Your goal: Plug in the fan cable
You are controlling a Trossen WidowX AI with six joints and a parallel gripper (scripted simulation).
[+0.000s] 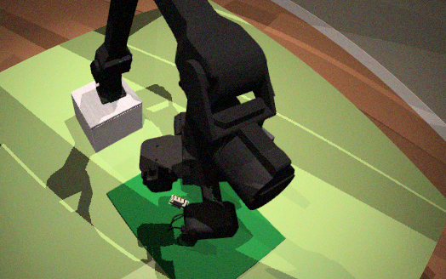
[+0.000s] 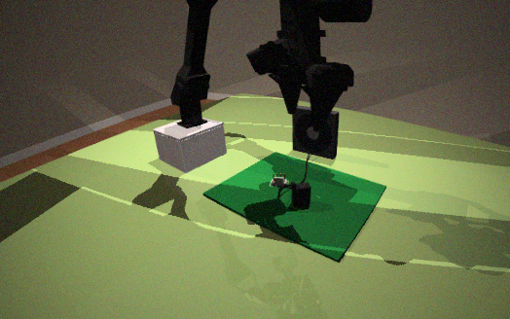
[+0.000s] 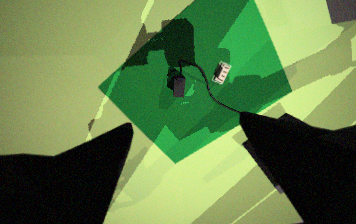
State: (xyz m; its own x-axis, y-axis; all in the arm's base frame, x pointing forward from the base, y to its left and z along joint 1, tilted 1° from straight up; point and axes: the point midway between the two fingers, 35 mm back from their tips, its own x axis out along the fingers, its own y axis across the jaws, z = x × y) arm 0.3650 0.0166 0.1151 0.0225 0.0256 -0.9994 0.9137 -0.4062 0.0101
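The white four-pin header point(image 1: 179, 201) point(image 2: 278, 180) point(image 3: 222, 73) stands on the green board point(image 1: 132, 200) point(image 2: 360, 199) point(image 3: 270, 75) with its pins showing. The black plug point(image 2: 301, 195) point(image 3: 179, 86) is beside the header, apart from it; my gripper mostly hides it in the top view. A thin dark cable point(image 2: 307, 167) point(image 3: 212, 95) runs from it to the fan point(image 2: 327, 141), a black square standing behind the board. My gripper point(image 2: 306, 119) point(image 3: 186, 122) is open and empty, above the board's fan side. One finger overlaps the fan in the exterior view; whether they touch is unclear.
A white box point(image 1: 117, 123) point(image 2: 190, 148) stands left of the board in the top and exterior views, with a black jointed post point(image 1: 111, 64) point(image 2: 192, 88) on top. Shadows of the arm fall across the board and the pale green table point(image 1: 366, 204) point(image 2: 122, 253).
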